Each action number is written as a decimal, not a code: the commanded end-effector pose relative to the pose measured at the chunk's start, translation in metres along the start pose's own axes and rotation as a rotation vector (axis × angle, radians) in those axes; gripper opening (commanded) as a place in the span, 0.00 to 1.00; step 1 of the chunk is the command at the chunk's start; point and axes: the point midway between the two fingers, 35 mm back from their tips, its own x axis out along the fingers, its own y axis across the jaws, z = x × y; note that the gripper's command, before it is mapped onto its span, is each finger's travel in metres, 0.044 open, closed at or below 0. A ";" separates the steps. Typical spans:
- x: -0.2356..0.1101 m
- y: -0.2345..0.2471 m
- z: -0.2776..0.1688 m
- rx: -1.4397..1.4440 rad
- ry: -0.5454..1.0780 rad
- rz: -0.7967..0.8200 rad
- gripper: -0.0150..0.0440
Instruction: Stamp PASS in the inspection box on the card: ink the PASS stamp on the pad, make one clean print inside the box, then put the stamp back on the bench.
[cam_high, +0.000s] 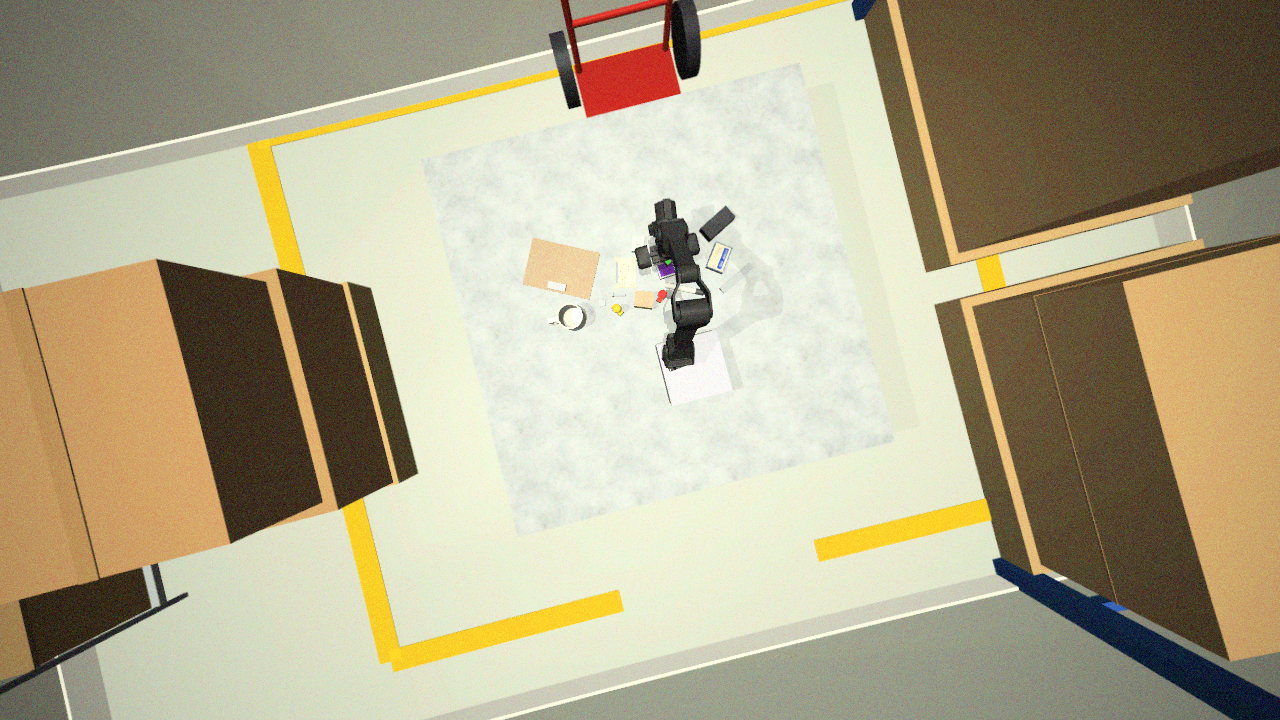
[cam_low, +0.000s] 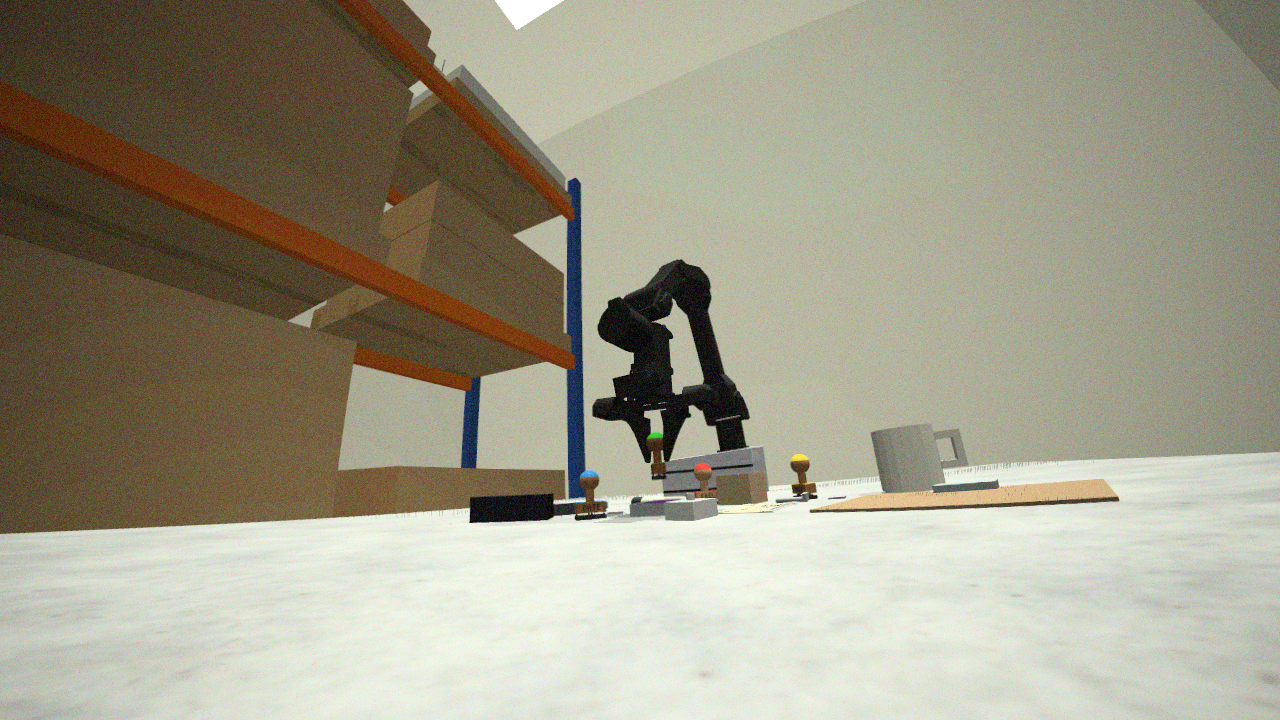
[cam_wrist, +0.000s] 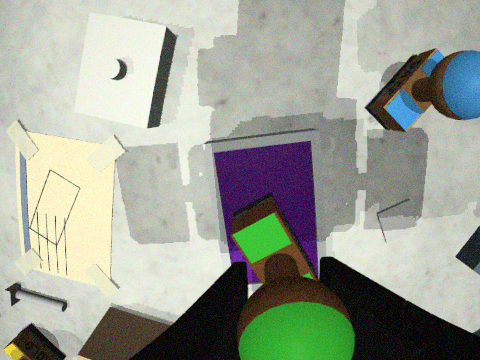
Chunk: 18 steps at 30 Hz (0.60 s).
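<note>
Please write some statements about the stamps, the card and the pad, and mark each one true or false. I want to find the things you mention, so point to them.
1. The pincer (cam_low: 657, 454) (cam_wrist: 283, 271) holds the green-topped stamp (cam_low: 657, 454) (cam_wrist: 297, 330). True.
2. The purple ink pad (cam_high: 666, 270) (cam_wrist: 265, 175) is covered by a lid. False: its purple surface is open to view.
3. The blue-topped stamp (cam_low: 588, 492) (cam_wrist: 462, 85) lies on its side. False: it stands upright.
4. The card (cam_high: 625, 272) (cam_wrist: 90, 200) has pieces of tape at its corners. True.
5. The box drawn on the card already has a print inside. False: no print shows in it, only some drawn lines cross its lower part.
6. The mug (cam_high: 571, 317) (cam_low: 905, 458) stands beside the brown board (cam_high: 562, 266) (cam_low: 975, 497). True.
</note>
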 end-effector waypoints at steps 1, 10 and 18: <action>0.005 0.000 -0.001 0.000 0.007 -0.002 0.25; 0.011 0.000 -0.001 -0.001 0.007 -0.002 0.25; 0.016 0.000 -0.002 -0.001 0.007 -0.002 0.25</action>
